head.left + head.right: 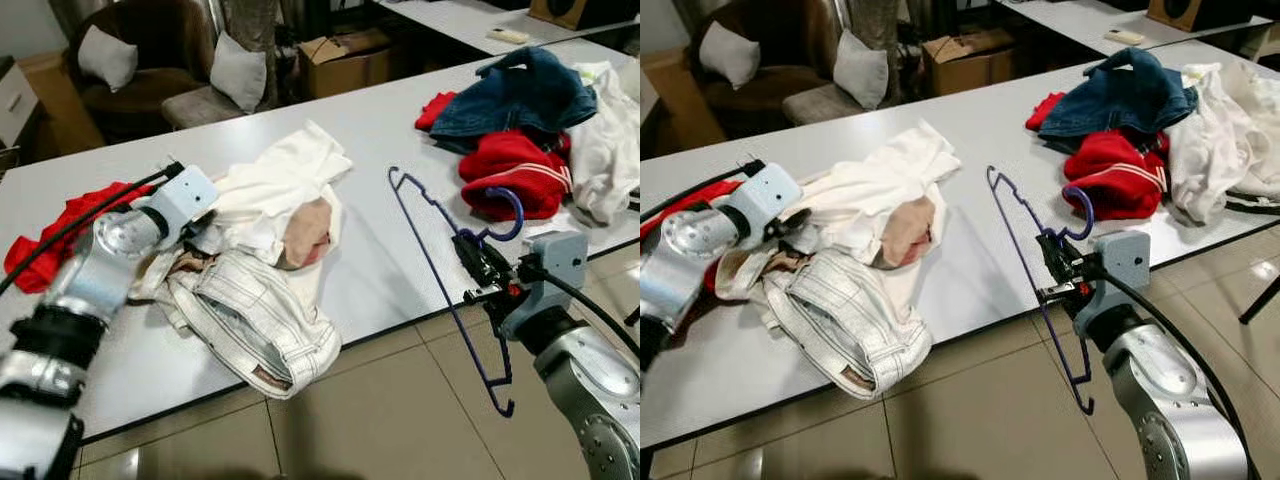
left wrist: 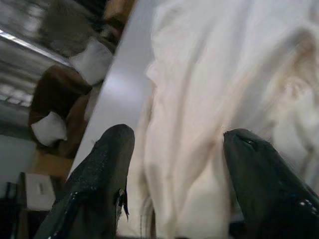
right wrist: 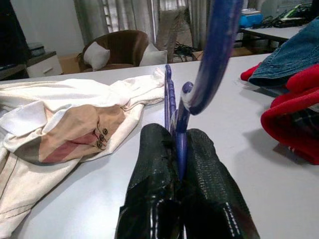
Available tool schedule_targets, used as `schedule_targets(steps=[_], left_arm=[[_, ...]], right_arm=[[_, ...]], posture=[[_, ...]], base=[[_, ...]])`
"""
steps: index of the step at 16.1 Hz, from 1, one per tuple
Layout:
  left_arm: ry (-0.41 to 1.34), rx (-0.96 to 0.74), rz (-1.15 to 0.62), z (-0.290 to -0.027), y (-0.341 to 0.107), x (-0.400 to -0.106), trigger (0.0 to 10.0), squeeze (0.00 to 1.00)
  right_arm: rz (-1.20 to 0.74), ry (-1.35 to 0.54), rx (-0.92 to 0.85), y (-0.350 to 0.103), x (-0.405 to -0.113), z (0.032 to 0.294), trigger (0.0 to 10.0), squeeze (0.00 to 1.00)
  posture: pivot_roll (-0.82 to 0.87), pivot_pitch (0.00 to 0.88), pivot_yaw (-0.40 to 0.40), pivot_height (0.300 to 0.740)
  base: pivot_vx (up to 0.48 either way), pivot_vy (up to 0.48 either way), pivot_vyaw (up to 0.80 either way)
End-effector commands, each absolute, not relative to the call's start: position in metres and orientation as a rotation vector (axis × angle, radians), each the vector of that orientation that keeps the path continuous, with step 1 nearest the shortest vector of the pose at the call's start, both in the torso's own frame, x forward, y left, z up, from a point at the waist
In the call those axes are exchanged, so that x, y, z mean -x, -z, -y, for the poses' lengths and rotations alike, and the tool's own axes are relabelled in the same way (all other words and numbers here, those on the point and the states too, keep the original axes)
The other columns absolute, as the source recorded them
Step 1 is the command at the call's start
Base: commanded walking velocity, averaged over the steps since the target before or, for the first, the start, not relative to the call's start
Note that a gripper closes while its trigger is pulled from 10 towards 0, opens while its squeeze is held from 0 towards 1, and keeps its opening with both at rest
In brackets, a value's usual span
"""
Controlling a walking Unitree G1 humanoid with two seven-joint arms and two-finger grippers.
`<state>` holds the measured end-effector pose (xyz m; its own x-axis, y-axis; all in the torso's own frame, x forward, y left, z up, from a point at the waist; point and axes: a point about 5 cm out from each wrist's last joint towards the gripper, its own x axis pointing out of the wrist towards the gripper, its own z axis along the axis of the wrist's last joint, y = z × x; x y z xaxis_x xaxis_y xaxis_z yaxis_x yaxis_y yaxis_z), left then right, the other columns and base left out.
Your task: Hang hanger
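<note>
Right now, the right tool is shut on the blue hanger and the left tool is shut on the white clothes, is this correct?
Not fully. The right tool is shut on the blue hanger, but the left tool is open: the left wrist view shows its two fingers spread apart over the white clothes, not closed on them.

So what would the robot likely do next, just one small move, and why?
Probably close the left gripper on the white shirt. Its open fingers already straddle a fold of that cloth, while the right gripper is clamped on the blue hanger, held beside the table, ready for a garment.
</note>
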<state>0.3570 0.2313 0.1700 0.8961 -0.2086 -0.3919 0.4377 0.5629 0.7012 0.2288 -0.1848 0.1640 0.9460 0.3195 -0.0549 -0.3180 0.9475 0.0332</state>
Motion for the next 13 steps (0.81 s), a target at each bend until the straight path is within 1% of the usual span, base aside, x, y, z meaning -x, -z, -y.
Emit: schedule_targets(steps=[1, 2, 3, 4, 5, 6, 7, 8, 10, 13], left_arm=[[0.434, -0.935, -0.325, -0.235, -0.167, -0.358, 4.1, 0.00], [0.461, -0.917, -0.348, -0.235, -0.166, -0.361, 4.0, 0.00], [0.478, -0.860, -0.351, -0.233, -0.167, -0.364, 3.9, 0.00], [0.480, -0.836, -0.347, -0.232, -0.169, -0.366, 3.9, 0.00], [0.489, -0.744, -0.332, -0.230, -0.174, -0.371, 3.7, 0.00], [0.509, -0.759, -0.352, -0.231, -0.171, -0.371, 2.6, 0.00], [0.513, -0.786, -0.374, -0.232, -0.168, -0.371, 1.8, 0.00], [0.504, -0.818, -0.402, -0.236, -0.162, -0.372, 0.0, 0.00], [0.458, -0.806, -0.405, -0.238, -0.159, -0.377, 0.0, 0.00], [0.453, -0.799, -0.407, -0.237, -0.157, -0.378, 0.0, 0.00]], right_arm=[[-0.063, -0.344, -0.027, -0.162, -0.228, 0.184, 10.0, 0.00], [-0.066, -0.348, -0.024, -0.161, -0.228, 0.185, 10.0, 0.00], [-0.066, -0.345, -0.022, -0.161, -0.228, 0.187, 10.0, 0.00], [-0.064, -0.343, -0.022, -0.161, -0.228, 0.187, 10.0, 0.00], [-0.062, -0.341, -0.021, -0.161, -0.228, 0.189, 10.0, 0.00], [-0.063, -0.342, -0.020, -0.161, -0.228, 0.189, 10.0, 0.00], [-0.063, -0.343, -0.019, -0.161, -0.228, 0.189, 10.0, 0.00], [-0.062, -0.346, -0.019, -0.160, -0.229, 0.188, 10.0, 0.00], [-0.059, -0.354, -0.018, -0.161, -0.231, 0.186, 10.0, 0.00], [-0.058, -0.360, -0.016, -0.161, -0.231, 0.186, 10.0, 0.00]], posture=[[-0.16, 0.000, 0.123, 0.740], [-0.16, 0.000, 0.123, 0.740], [-0.16, 0.000, 0.127, 0.740], [-0.16, 0.000, 0.128, 0.740], [-0.16, 0.000, 0.128, 0.740], [-0.16, 0.000, 0.127, 0.740], [-0.16, 0.000, 0.126, 0.740], [-0.16, 0.000, 0.124, 0.740], [-0.16, 0.000, 0.122, 0.740], [-0.17, 0.000, 0.123, 0.740]], base=[[0.000, 0.000, 0.00], [0.000, 0.000, 0.00], [0.000, 0.000, 0.00], [0.000, 0.000, 0.00], [0.000, 0.000, 0.00], [0.000, 0.000, 0.00], [0.000, 0.000, 0.00], [0.000, 0.000, 0.00], [0.000, 0.000, 0.00], [0.000, 0.000, 0.00]])
